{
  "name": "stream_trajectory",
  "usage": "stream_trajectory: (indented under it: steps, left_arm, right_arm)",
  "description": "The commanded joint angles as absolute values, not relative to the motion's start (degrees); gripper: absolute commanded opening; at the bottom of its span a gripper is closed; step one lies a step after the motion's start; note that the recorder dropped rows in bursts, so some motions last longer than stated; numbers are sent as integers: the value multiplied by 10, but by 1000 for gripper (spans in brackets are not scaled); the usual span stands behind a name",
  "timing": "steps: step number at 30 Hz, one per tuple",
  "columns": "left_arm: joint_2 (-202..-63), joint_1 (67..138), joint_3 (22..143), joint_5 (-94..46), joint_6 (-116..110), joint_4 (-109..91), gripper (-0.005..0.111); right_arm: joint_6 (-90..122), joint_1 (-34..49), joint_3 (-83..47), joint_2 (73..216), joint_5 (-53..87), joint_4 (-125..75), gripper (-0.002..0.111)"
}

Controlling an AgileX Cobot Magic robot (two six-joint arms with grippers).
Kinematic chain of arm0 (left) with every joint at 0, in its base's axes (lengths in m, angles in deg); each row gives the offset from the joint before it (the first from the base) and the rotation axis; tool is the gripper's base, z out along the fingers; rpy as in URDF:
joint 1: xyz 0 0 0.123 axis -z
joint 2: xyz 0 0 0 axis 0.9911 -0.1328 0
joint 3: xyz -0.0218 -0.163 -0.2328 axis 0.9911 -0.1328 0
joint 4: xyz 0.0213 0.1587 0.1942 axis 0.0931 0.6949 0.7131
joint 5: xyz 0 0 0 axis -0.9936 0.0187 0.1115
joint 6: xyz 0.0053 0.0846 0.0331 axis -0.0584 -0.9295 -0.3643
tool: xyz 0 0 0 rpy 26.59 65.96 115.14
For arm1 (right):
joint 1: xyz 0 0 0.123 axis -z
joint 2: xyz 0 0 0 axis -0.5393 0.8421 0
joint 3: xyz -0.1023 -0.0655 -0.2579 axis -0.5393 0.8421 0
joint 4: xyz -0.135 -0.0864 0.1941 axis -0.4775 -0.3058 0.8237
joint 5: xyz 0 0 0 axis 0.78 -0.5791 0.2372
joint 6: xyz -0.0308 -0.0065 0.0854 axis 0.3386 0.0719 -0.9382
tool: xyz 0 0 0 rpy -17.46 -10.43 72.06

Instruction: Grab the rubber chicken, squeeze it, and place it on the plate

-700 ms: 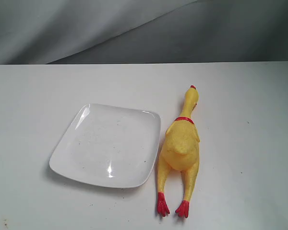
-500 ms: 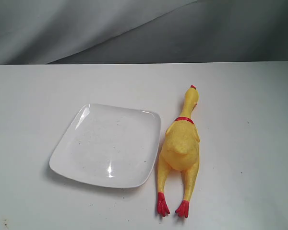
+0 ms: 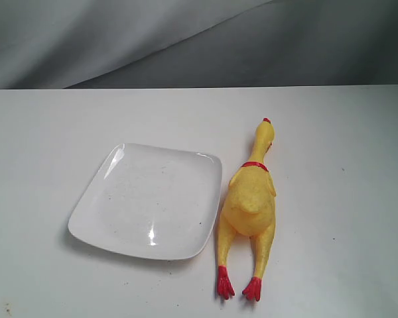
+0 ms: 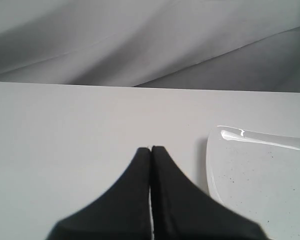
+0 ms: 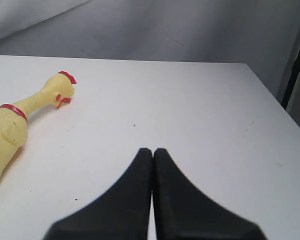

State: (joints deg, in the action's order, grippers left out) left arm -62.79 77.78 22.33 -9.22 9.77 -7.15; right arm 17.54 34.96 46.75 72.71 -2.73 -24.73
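The chicken (image 3: 249, 202) lies flat on the table (image 3: 53, 126) just right of the plate (image 3: 149, 199) (red feet nearest the camera), perhaps touching its rim. The left gripper (image 4: 150, 149) and right gripper (image 5: 152, 150) are both pinched closed on nothing, each clear of the chicken.

The rubber chicken (image 3: 250, 199) was yellow, with red comb, collar and feet. The plate (image 3: 146, 199) was glossy white, flecked with dark specks. The left gripper (image 4: 151, 149) and right gripper (image 5: 152, 150) were black, the table (image 3: 331, 132) white, the backdrop (image 3: 186, 40) grey.
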Motion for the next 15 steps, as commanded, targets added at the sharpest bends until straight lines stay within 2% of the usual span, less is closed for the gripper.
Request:
stream_trajectory:
  steps: [1,6,15]
  left_arm:
    - [-625,777,220,-91,100,-71,0]
    - [-625,777,220,-91,100,-71,0]
    - [-625,777,220,-91,100,-71,0]
  right_arm:
    - [178,354,470,726,-23,-251,0]
    - [178,354,470,726,31,-251,0]
    - [178,354,470,726,372,-251,0]
